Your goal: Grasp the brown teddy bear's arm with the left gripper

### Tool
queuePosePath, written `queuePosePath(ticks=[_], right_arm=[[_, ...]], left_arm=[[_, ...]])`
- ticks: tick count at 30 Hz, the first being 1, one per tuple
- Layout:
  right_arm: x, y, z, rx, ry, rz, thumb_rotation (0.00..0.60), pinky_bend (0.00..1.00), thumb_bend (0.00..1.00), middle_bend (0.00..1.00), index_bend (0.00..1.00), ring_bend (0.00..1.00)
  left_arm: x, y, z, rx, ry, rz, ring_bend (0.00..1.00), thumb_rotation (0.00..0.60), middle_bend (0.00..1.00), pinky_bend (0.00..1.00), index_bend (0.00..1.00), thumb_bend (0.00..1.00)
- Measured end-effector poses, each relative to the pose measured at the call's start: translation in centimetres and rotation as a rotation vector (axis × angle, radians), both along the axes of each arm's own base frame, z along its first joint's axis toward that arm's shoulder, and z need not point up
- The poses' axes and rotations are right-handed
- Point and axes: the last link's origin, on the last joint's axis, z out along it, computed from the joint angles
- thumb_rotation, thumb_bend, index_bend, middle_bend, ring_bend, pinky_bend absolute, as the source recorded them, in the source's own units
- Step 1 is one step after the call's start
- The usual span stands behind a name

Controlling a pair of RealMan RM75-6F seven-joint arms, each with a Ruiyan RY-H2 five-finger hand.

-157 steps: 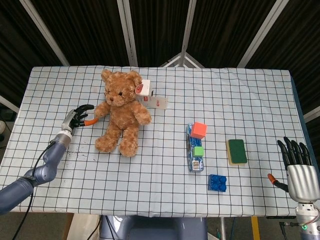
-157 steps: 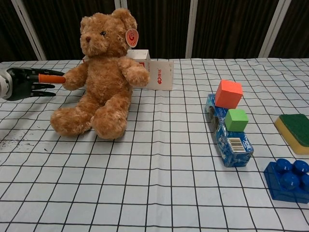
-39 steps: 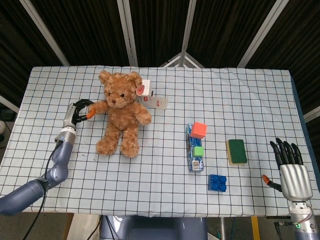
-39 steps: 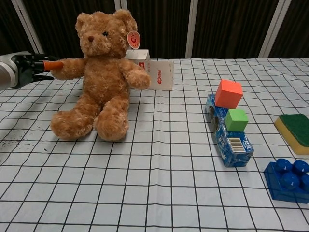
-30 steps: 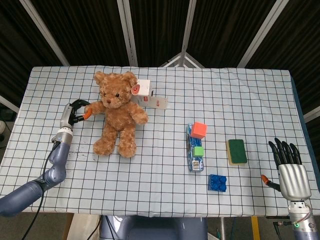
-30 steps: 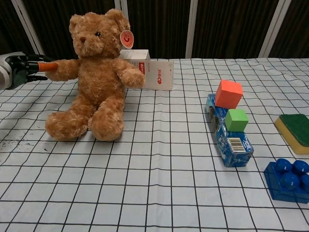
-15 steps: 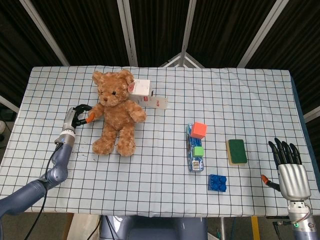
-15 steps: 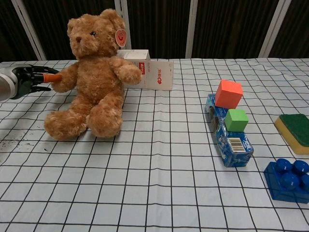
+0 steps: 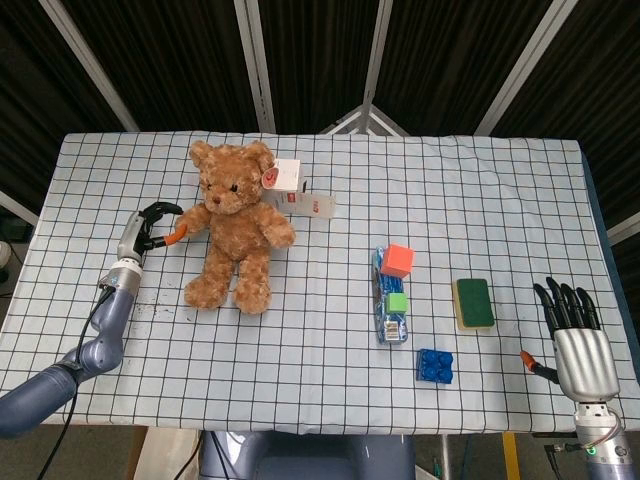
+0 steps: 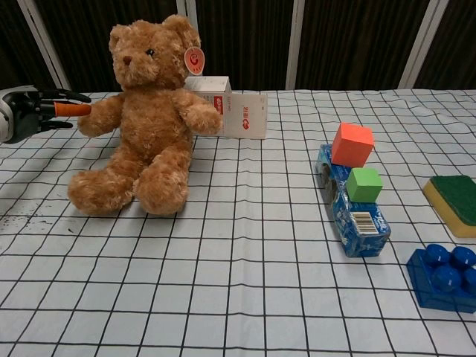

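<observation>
**Fingers at the bear's paw, grip unconfirmed**

Fingers of the left hand (image 9: 150, 228) curl round the tip of the brown teddy bear's arm (image 10: 100, 114), the orange-tipped thumb touching the paw; whether they are clamped on the plush or merely brushing it I cannot tell in either view

On the checked table (image 9: 330, 350) the brown teddy bear (image 9: 236, 224) sits upright toward 10 o'clock in the head view, the grasped-at arm reaching out toward 9 o'clock. A white carton (image 10: 232, 108) lies just behind it

To finish well, I judge the fingers should reach deeper along the arm, so thumb and fingers close on thick plush rather than the paw's end, then squeeze gently without tugging the bear over

Left forearm runs up from 7 o'clock, wrist level, palm facing the bear. Right hand (image 9: 572, 340) waits at 4 o'clock, well apart, fingers straight and spread, holding nothing
</observation>
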Motion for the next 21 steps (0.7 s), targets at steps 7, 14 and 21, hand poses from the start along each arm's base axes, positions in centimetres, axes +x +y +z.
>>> queuePosePath(ticks=[7, 14, 21], right_arm=[[0.0, 0.0, 0.0, 0.007, 0.000, -0.009, 0.600, 0.00, 0.15, 0.00, 0.00, 0.00], [0.0, 0.0, -0.1, 0.012, 0.000, -0.006, 0.600, 0.00, 0.15, 0.00, 0.00, 0.00], [0.3, 0.2, 0.0, 0.013, -0.008, 0.009, 0.600, 0.00, 0.15, 0.00, 0.00, 0.00]], left_arm=[[-0.4, -0.6, 0.4, -0.045, 0.068, -0.064, 0.00, 0.600, 0.00, 0.00, 0.03, 0.23], [1.4, -3.2, 2.5, -0.006, 0.156, -0.279, 0.00, 0.600, 0.01, 0.00, 0.12, 0.30], [0.3, -9.6, 7.6, 0.204, 0.463, -0.471, 0.00, 0.600, 0.10, 0.00, 0.23, 0.32]])
